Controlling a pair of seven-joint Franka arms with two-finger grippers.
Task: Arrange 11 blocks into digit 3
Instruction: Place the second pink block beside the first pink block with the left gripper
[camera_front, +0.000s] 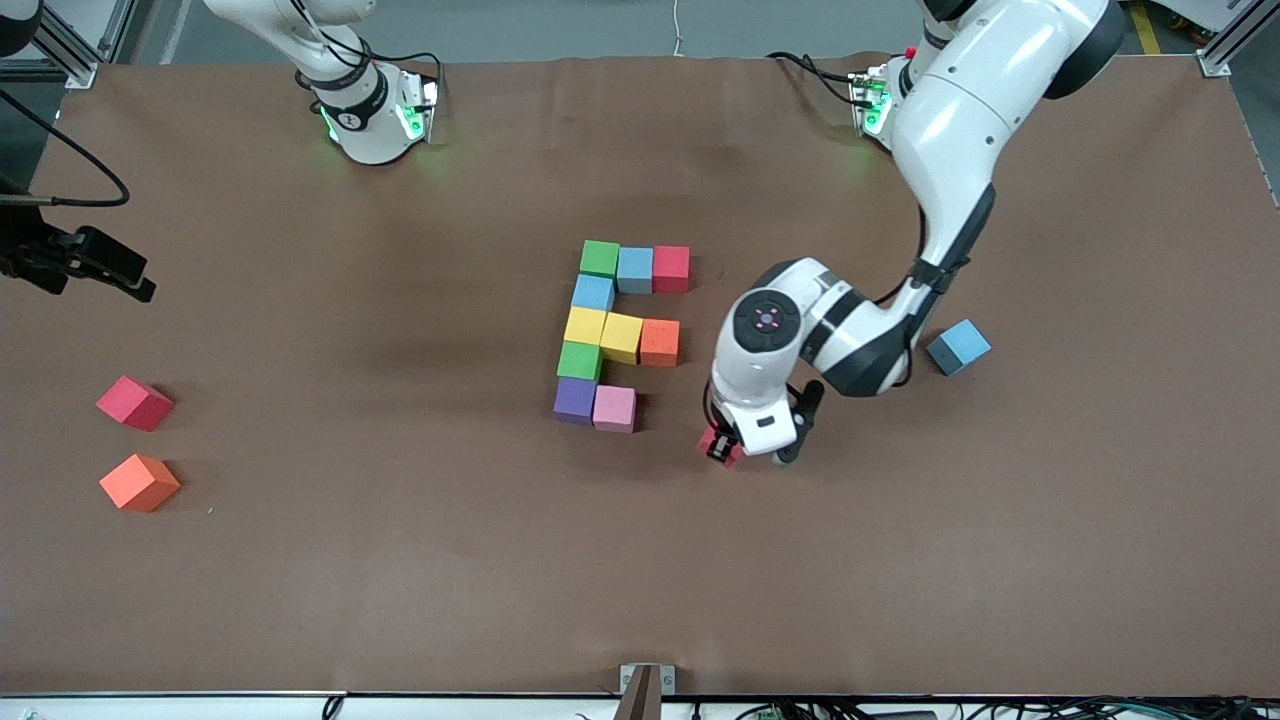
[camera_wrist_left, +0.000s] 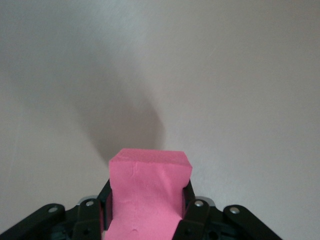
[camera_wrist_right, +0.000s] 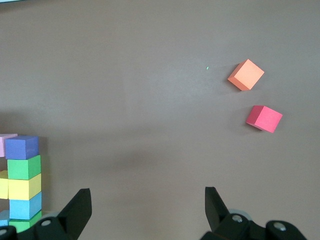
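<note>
Foam, light and soft: the red block (camera_front: 720, 446) dents a little where my left gripper (camera_front: 722, 447) pinches it on two flat sides, so a gentle squeeze holds. It hangs over bare table beside the pink cube (camera_front: 614, 408), toward the left arm's end. The digit 3 (camera_front: 620, 335) runs lengthwise toward the front camera, bars pointing at the left arm's end; its last bar lacks one cube. My right gripper (camera_wrist_right: 146, 212) waits, fingers spread, probably high above the table.
</note>
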